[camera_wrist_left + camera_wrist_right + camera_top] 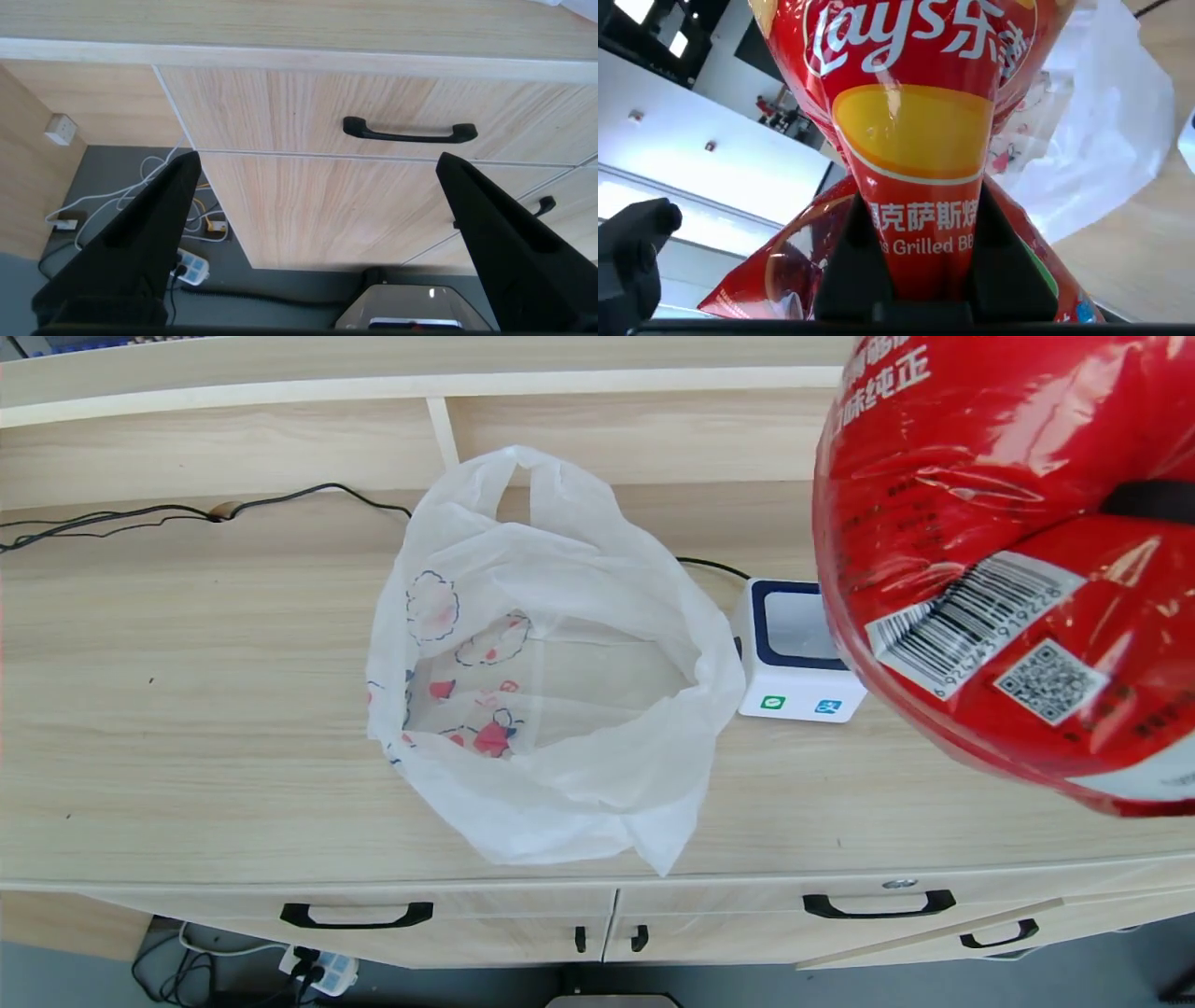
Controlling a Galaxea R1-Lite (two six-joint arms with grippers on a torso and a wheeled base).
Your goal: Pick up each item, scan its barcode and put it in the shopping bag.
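Observation:
A red chip bag (1008, 523) hangs high over the table's right side, close to the head camera, with its barcode (971, 621) facing up toward that camera. My right gripper (920, 233) is shut on the chip bag (915, 140), pinching its middle. The white shopping bag (551, 653) stands open at the table's centre, and part of it (1092, 121) lies beyond the chips. A white box scanner (794, 658) sits just right of the shopping bag, partly hidden by the chips. My left gripper (318, 159) is open and empty, low in front of the drawers.
Black cables (187, 513) run along the back left of the wooden table (187, 709), under a raised ledge. Drawers with black handles (355, 917) (409, 131) line the table's front. A power strip (322, 966) lies on the floor.

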